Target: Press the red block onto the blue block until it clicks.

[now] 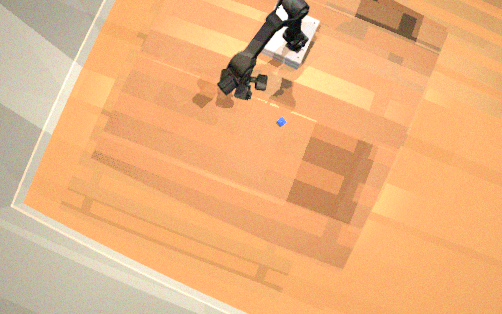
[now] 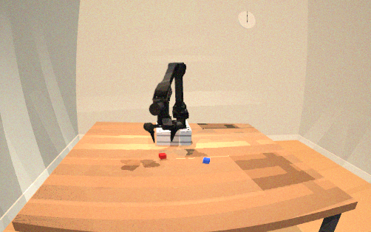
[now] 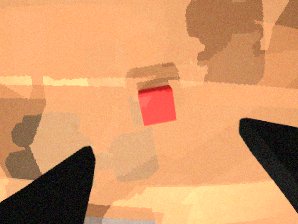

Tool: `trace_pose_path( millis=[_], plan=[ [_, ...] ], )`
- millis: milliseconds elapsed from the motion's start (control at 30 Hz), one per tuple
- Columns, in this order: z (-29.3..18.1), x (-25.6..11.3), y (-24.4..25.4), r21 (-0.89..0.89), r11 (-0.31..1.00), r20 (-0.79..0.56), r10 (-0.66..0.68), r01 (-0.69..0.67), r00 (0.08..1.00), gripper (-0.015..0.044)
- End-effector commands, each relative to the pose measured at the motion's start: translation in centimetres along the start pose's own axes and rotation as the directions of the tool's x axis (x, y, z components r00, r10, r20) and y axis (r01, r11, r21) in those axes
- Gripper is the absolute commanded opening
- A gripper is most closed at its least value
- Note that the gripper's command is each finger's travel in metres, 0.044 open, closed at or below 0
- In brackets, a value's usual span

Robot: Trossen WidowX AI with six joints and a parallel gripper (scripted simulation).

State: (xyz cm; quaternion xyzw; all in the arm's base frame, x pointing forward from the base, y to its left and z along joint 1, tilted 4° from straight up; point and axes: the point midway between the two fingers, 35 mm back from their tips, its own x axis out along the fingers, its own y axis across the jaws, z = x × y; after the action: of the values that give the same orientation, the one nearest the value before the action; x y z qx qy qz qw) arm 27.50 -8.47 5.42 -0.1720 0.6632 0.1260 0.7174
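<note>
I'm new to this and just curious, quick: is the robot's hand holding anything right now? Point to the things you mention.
Gripper (image 1: 253, 90) (image 2: 162, 141) (image 3: 166, 139): open, holding nothing; the red block (image 2: 162, 156) (image 3: 158, 106) is on the table.

Blocks: two, both in the exterior view. By color, one red block (image 2: 162, 156) (image 3: 158, 106) and one blue block (image 1: 281, 122) (image 2: 206, 160). Per view, the top shows one block, blue; the wrist shows one block, red. Arms: one arm (image 1: 263, 39) (image 2: 179, 86). Grippers: one gripper (image 1: 255, 91) (image 2: 162, 141) (image 3: 166, 139). Fingers: two fingers (image 2: 151, 137), both counted in the exterior and wrist views. Bases: one white base (image 1: 296, 65) (image 2: 186, 141). Tables: one table (image 1: 212, 165) (image 2: 186, 185) (image 3: 55, 35), with one leg (image 2: 329, 222) visible in the exterior view. Clocks: one round clock (image 2: 251, 23). Walls: three in the exterior view, counted as one left wall (image 2: 42, 66), one back wall (image 2: 127, 44) and one right wall (image 2: 349, 74).
</note>
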Motion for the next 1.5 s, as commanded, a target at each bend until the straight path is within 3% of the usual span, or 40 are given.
trace_pose_path(
  millis=[0, 133, 1133, 1467],
  plan=[
    [-0.1, 0.4, -0.3, -0.015, 1.000, -0.013, -0.011, 0.010, 1.000, 0.0440],
    [-0.5, 3.6, 0.1, -0.015, 1.000, -0.013, -0.010, 0.010, 1.000, 0.0440],
    [-0.4, 8.1, 0.0, -0.015, 1.000, -0.014, -0.010, 0.010, 1.000, 0.0440],
    [-0.4, 8.1, 0.0, -0.015, 1.000, -0.014, -0.010, 0.010, 1.000, 0.0177]
  ],
)
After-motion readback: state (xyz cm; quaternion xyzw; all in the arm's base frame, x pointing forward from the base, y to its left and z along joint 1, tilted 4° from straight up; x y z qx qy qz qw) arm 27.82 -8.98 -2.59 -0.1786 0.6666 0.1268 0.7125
